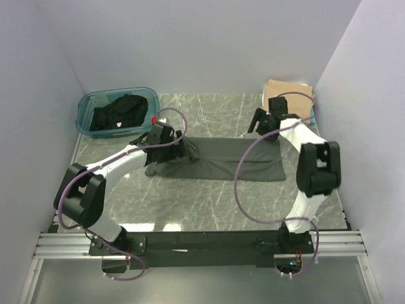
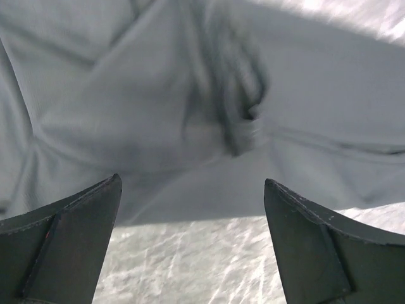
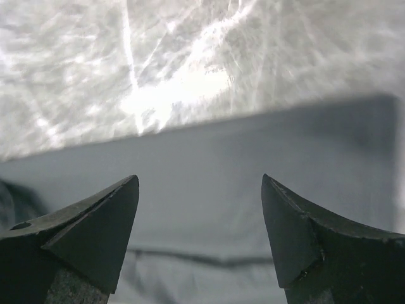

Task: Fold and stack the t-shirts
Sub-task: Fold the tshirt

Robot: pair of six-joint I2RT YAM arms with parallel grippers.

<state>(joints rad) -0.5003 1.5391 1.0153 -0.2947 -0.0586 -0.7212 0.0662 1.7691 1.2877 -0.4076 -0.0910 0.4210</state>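
Observation:
A dark charcoal-grey t-shirt (image 1: 218, 159) lies as a long folded strip across the middle of the table. My left gripper (image 1: 185, 149) is open and empty over its bunched left end, which shows wrinkled in the left wrist view (image 2: 190, 114). My right gripper (image 1: 261, 124) is open and empty above the shirt's far right corner; its wrist view shows the shirt's flat edge (image 3: 209, 171). A black t-shirt (image 1: 118, 114) lies crumpled in the teal tub (image 1: 85, 108) at the back left. A tan t-shirt (image 1: 290, 93) lies folded at the back right.
The tub stands against the left wall. A teal edge (image 1: 313, 114) shows beside the tan folded cloth. White walls close in the left, back and right. The marble table (image 1: 209, 202) shows bare near the arm bases.

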